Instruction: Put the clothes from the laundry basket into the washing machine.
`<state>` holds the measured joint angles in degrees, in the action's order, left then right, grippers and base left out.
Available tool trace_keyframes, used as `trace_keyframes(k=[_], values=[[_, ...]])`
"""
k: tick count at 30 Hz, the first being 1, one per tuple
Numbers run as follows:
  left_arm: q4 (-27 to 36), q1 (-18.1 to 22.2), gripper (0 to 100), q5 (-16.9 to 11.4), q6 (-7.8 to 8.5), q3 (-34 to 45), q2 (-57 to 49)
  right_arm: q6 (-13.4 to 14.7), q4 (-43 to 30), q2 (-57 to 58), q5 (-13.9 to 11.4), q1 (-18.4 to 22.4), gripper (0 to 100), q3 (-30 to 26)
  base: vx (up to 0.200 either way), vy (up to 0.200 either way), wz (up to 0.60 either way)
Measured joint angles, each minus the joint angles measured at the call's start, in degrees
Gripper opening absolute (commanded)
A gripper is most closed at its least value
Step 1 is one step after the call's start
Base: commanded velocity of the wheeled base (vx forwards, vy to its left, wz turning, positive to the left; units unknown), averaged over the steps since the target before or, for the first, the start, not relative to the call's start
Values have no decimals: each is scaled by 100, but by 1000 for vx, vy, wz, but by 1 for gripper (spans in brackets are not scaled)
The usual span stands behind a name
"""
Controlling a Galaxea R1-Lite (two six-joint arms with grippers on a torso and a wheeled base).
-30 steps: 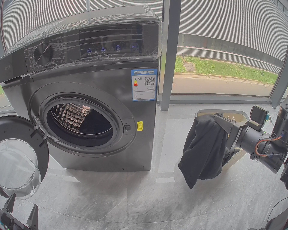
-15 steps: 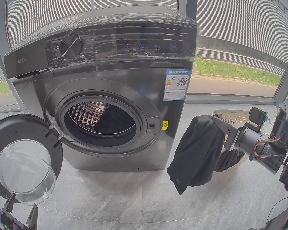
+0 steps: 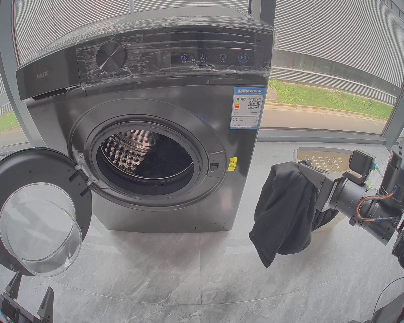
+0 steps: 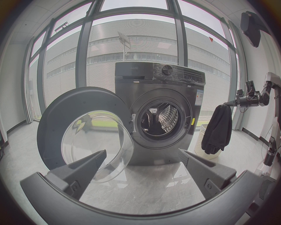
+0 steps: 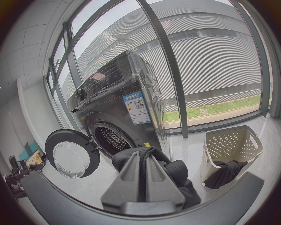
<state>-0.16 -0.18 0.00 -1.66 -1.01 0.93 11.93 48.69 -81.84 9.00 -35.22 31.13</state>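
Observation:
The grey washing machine (image 3: 168, 96) stands with its round door (image 3: 40, 210) swung wide to the left, and the drum (image 3: 145, 157) is dark inside. My right gripper (image 3: 305, 168) is shut on a black garment (image 3: 286, 210). The garment hangs free above the floor, right of the machine and in front of the cream laundry basket (image 3: 324, 159). In the right wrist view the cloth (image 5: 175, 172) is pinched between the fingers of that gripper (image 5: 143, 164). A second dark garment (image 5: 225, 174) hangs over the basket's rim (image 5: 231, 143). My left gripper (image 4: 143, 164) is open and low, facing the door.
Grey marble floor (image 3: 189, 273) spreads in front of the machine. Tall windows and a metal post (image 3: 261, 8) stand behind it. The open door's glass bowl (image 4: 96, 140) juts out between my left gripper and the drum.
The whole head picture has shifted, so the camera moved and the machine now sits nearer the middle. The black garment swung left, then back under the right gripper, which still holds it.

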Motion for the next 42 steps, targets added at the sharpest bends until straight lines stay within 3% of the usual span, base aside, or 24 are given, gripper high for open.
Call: trace_keyframes(k=[24, 30, 34, 42], values=[[0, -4, 100, 0, 10, 0, 1, 2, -24, -7, -73, -41, 0, -49, 0, 200, 0], [2, -2, 100, 13, 7, 0, 1, 21, 5, -11, -187, -140, 0, -140, 0, 0, 0], [6, 7, 100, 5, 130, 0, 1, 54, 22, -79, -354, -321, 0, -200, 0, 0, 0], [-5, 13, 100, -10, 208, 0, 1, 16, 396, -386, -413, -647, 0, -106, 0, 0, 0]])
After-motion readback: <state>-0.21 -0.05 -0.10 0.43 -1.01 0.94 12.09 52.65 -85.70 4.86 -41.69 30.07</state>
